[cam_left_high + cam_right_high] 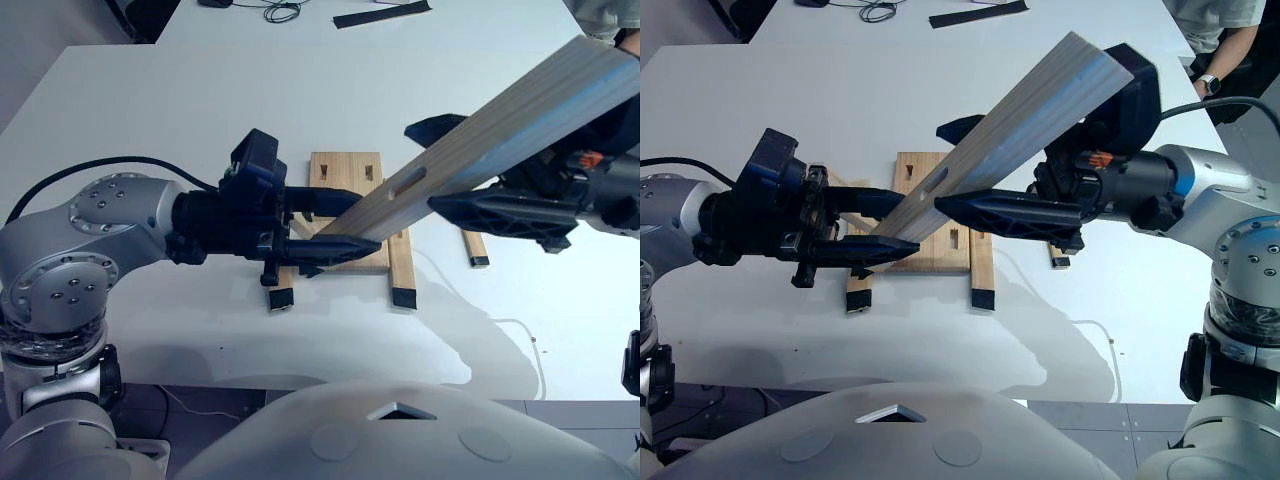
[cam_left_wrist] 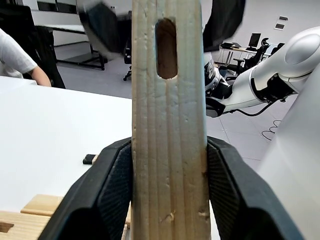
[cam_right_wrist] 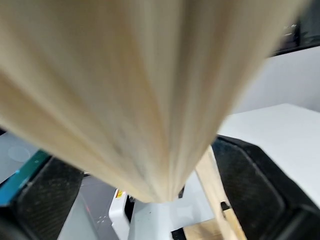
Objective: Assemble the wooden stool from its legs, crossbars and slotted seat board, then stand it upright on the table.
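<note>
Clamping the slotted board (image 1: 500, 115), the left gripper (image 1: 358, 222) pinches its lower end and the right gripper (image 1: 940, 168) its middle, holding it tilted above the table (image 1: 150, 120). Beneath lies a partly joined frame (image 1: 345, 165), with a loose leg (image 1: 475, 247) just beside.

My head eyes both look down over the same table (image 1: 150, 100). My wrist cameras sit close against the slotted plank (image 2: 169, 150).
</note>
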`<state>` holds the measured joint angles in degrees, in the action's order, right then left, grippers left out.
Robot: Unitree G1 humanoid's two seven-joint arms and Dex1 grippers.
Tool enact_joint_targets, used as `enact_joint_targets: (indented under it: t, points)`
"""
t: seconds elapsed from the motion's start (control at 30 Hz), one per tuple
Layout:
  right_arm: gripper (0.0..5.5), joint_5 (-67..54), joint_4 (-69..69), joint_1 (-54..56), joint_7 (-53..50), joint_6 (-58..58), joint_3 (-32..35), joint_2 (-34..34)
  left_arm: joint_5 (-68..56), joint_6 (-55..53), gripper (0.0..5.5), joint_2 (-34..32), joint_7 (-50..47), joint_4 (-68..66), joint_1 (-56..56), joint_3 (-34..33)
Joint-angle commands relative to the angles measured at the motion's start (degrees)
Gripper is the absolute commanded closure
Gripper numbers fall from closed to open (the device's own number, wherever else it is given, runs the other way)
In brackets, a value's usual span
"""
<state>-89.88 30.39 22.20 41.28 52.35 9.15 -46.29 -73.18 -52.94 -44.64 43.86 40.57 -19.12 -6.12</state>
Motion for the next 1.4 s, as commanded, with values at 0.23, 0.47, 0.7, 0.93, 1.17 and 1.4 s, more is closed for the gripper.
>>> enact_joint_targets:
  t: [0.23, 0.47, 0.7, 0.93, 1.17, 1.4]
  points:
    - [1.5, 2.8, 1.1, 1.1, 2.3, 0.9, -1.7, -0.9, 2.7, 1.1, 3.46, -1.4, 1.0, 0.0, 0.3, 1.2]
    - [2.48, 4.2, 0.9, 1.6, 2.6, 0.6, -2.3, -1.0, 4.6, 1.8, 3.46, -2.0, 1.8, 0.0, 1.3, 1.8]
    - [3.43, 4.9, 0.7, 2.0, 3.5, 1.0, -2.0, -1.7, 5.8, 2.4, 3.46, -2.7, 2.7, -0.2, 2.0, 1.8]
    - [3.43, 8.3, 2.0, 0.6, 4.9, 0.9, -2.7, -2.5, 6.1, 2.6, 3.46, -3.6, 3.7, -0.7, 1.9, 1.8]
    - [3.46, 14.7, 4.2, -2.2, 7.9, -0.7, -3.8, -3.4, 6.1, 2.3, 3.46, -3.8, 4.1, -1.9, 0.6, 1.9]
    - [3.46, 13.8, 4.6, -2.3, 7.1, -1.6, -2.4, -2.9, 8.0, 2.6, 2.41, -5.7, 7.1, -1.7, 2.8, 2.0]
